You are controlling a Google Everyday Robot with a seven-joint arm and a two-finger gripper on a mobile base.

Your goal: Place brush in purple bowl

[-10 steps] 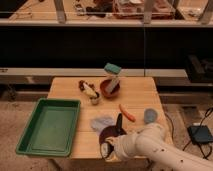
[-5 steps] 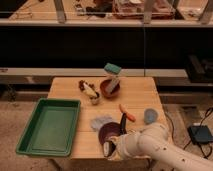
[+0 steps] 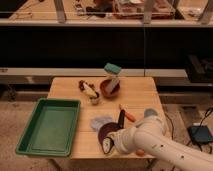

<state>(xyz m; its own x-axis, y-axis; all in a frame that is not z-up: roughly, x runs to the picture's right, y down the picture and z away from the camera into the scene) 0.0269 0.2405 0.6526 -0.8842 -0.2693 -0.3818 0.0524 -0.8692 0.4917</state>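
The purple bowl (image 3: 106, 132) sits near the table's front edge, right of the green tray. The brush (image 3: 120, 119) shows as a slim black handle slanting up from the bowl's right rim toward the orange stick. Its bristle head is hidden from me. My gripper (image 3: 107, 145) is at the end of the white arm that reaches in from the lower right. It sits low over the bowl's front rim, with a pale patch at its tip. I cannot tell whether it holds the brush.
A green tray (image 3: 31, 134) fills the table's left front. A reddish bowl (image 3: 109, 88) with a teal block (image 3: 112, 68) stands at the back. A dark-and-white object (image 3: 88, 90) lies left of it. An orange stick (image 3: 127, 114) and a grey cloth (image 3: 100, 121) flank the purple bowl.
The arm has shifted slightly over the purple bowl's front. The black handle has stayed in nearly the same spot.
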